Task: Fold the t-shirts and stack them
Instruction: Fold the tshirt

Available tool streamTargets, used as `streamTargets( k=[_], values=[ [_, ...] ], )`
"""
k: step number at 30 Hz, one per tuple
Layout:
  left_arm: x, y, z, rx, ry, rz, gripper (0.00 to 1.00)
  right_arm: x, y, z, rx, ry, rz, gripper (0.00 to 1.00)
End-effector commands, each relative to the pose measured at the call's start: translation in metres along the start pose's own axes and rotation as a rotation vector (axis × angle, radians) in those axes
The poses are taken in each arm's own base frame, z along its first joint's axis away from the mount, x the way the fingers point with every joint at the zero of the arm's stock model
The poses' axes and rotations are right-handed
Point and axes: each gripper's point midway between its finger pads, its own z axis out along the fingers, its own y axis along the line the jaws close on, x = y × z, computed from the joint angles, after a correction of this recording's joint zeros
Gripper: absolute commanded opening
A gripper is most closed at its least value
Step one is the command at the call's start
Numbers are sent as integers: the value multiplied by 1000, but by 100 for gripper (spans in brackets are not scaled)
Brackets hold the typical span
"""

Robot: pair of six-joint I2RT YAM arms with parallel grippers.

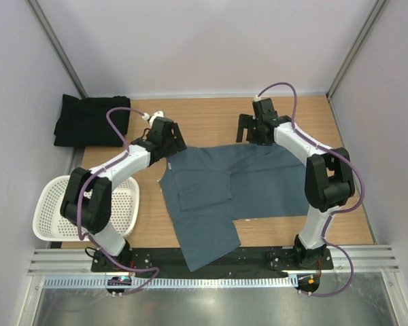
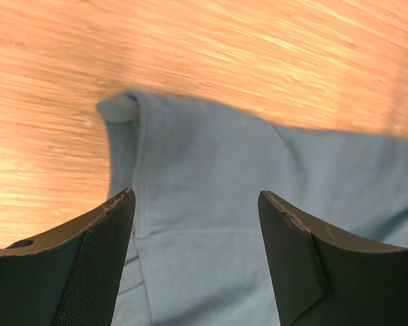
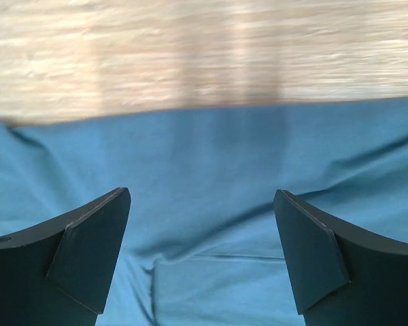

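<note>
Top external: blue-grey shirt [image 1: 258,183] looks soft, light, limp on tabletop [image 1: 211,115] | left gripper [image 2: 196,197] spread, empty, above its corner | right gripper [image 3: 200,195] spread wide, empty | best pinched at far corners

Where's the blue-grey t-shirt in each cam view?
Top external: blue-grey t-shirt spread across the middle of the wooden table.
Left wrist: a folded corner, centre to lower right.
Right wrist: fills the lower two thirds.
Shared landmark: the shirt's far edge against bare table wood.
</note>
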Motion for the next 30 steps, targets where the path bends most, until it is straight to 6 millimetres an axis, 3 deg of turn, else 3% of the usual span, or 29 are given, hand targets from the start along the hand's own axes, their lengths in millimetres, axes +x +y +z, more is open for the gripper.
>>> streamTargets(
  k=[1,7,13,19,22,30],
  values=[
    [-11,4,14,-5,-19,-95,74,-14,26,-15,-73,-51,-20,93],
    [-26,24,39,-3,-16,-231,74,-4,27,-14,-60,-29,-16,93],
    [-44,16,59,21,-43,-312,79,-1,15,-11,-2,-18,-29,93],
    [-44,17,78,1,-41,-362,77,11,0,2,80,27,-27,93],
    [-41,23,85,-16,-37,-373,70,23,-13,7,142,57,-25,93],
    [-44,44,100,-43,-67,-372,41,54,-44,16,239,113,-11,93]
  ],
)
